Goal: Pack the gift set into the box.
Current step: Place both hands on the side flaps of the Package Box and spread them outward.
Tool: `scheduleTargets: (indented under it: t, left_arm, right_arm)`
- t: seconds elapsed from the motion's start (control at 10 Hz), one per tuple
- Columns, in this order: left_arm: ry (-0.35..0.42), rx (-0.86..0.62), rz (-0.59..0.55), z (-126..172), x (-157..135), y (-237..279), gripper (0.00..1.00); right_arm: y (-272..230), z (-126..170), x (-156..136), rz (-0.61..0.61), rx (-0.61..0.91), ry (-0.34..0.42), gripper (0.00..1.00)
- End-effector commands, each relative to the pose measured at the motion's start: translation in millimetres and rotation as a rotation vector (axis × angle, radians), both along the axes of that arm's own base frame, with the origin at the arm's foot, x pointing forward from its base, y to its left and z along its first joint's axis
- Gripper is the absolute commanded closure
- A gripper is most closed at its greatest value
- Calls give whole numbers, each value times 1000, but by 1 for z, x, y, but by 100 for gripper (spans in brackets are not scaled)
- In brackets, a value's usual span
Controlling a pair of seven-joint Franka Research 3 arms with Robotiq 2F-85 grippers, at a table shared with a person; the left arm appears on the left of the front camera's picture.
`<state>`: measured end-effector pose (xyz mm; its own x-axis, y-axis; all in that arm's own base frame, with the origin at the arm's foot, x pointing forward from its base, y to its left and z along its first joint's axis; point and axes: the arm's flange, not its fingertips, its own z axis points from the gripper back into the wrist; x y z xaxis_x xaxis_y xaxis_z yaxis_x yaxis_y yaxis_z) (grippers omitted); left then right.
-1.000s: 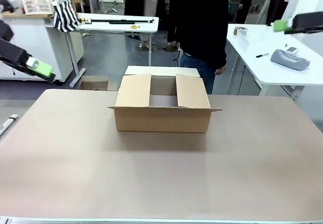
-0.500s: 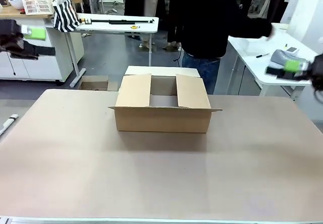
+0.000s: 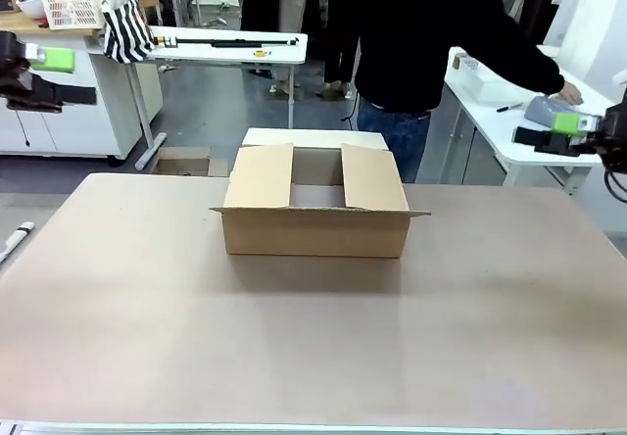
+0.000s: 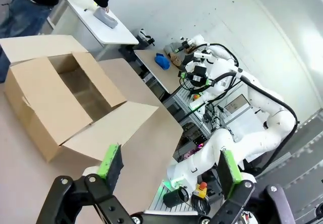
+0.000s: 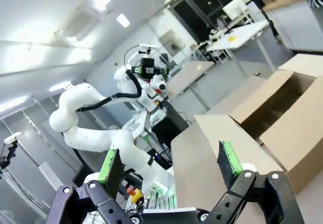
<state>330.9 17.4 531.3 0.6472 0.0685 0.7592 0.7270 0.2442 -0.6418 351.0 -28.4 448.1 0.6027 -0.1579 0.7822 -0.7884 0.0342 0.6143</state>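
**Gift set not yet at the box; both jaws wide and bare**

The box (image 3: 313, 229) sits in the middle of the table (image 3: 313, 357) with its flaps open. Its long axis runs from one pair of jaws toward the other, and its inside looks bare as far as the wrist views show. It lies below and ahead of both pairs, about midway between them.

The left jaws hang high off the table's left edge and the right jaws off its right. Each pair is spread wide with nothing between the pads.

Just beyond the right jaws, a person's hand (image 3: 568, 94) rests on a grey object (image 3: 541, 110) on a white side table (image 3: 485, 87). This is likely the gift set, though I cannot tell for sure. If it is, the right jaws are much the nearer for a handover.

The table is flat and plain, with ample room around the box.
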Motion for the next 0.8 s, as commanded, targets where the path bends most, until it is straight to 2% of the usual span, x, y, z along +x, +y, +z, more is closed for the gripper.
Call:
scheduleTargets:
  t: [0.0, 0.2, 0.3, 0.4, 0.6, 0.7]
  left_arm:
    - [-19, -22, -1, 0, 2, -3, 0]
    - [3, 68, 22, 8, 7, -7, 0]
    - [57, 130, 36, 16, 19, -21, 0]
    - [138, 242, 85, 29, 34, -46, 0]
    - [236, 496, 141, 55, 69, -117, 0]
    - [285, 620, 111, 59, 92, -159, 0]
  right_arm:
    - [1, 3, -6, -20, -17, -36, 0]
    - [1, 3, -6, -20, -17, -36, 0]
    - [1, 3, -6, -20, -17, -36, 0]
    - [1, 3, -6, -20, -17, -36, 0]
    - [1, 3, -6, -20, -17, -36, 0]
    - [1, 3, -6, -20, -17, -36, 0]
